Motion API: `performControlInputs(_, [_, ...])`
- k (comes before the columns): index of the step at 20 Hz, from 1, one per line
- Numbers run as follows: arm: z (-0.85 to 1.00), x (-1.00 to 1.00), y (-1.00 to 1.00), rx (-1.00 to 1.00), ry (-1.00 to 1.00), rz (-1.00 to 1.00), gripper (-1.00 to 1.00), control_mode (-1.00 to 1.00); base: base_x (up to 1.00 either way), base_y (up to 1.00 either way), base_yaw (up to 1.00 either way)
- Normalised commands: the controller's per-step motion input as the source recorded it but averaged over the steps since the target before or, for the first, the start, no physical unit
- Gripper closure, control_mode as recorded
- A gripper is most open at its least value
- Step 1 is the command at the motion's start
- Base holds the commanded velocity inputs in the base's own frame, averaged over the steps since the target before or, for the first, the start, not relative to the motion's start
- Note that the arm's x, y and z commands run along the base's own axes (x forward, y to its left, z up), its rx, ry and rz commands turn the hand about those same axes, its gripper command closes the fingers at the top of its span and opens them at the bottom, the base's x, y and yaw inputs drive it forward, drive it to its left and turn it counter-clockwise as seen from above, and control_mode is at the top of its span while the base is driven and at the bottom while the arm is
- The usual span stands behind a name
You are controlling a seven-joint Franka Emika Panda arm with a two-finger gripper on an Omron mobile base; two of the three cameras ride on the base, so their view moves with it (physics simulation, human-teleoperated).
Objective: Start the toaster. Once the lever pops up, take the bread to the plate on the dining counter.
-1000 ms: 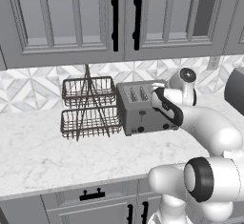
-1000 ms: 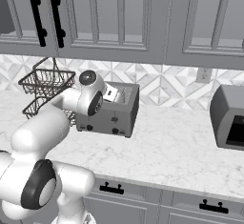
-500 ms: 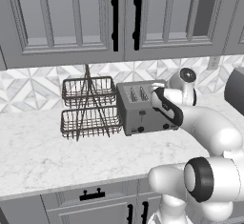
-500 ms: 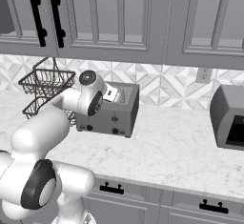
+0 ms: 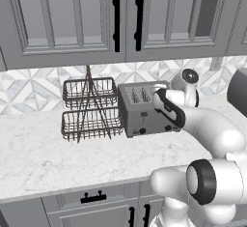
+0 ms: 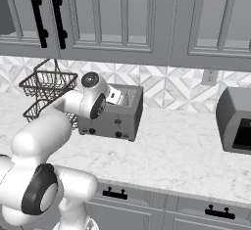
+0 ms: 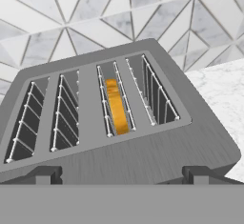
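Surface: a white marble-look table with faint grey veins is running along the wall, over grey drawers with black handles. A diamond-pattern tile backsplash is standing behind it, and grey panelled upper cabinets with black bar handles are hanging above.

Count on the table: one toaster, one two-tier wire basket rack, one dark grey appliance far off at the toaster's 3 o'clock in the right base view. One wall outlet is sitting on the tiles.

The toaster is standing against the backsplash, with the rack just beside it at 9 o'clock in the left base view. Hand view: four slots are showing on top. One slice of bread is sitting low in the third slot from the left; the other three are showing bare wire guides. Two gripper fingertips are peeking at the lower edge of that view.

The arm is reaching over the toaster's right end in the left base view. The end effector is hovering just above the toaster top; whether it is clenched or released I cannot tell, the fingers being poorly seen.
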Motion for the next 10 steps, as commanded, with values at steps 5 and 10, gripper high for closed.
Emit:
performControlInputs(5, [0.00, 0.00, 0.00, 0.00, 0.00, 0.00, -1.00, -1.00, 0.00, 0.00, 0.00])
performControlInputs(10, [0.00, 0.00, 0.00, 0.00, 0.00, 0.00, -1.00, -1.00, 0.00, 0.00, 0.00])
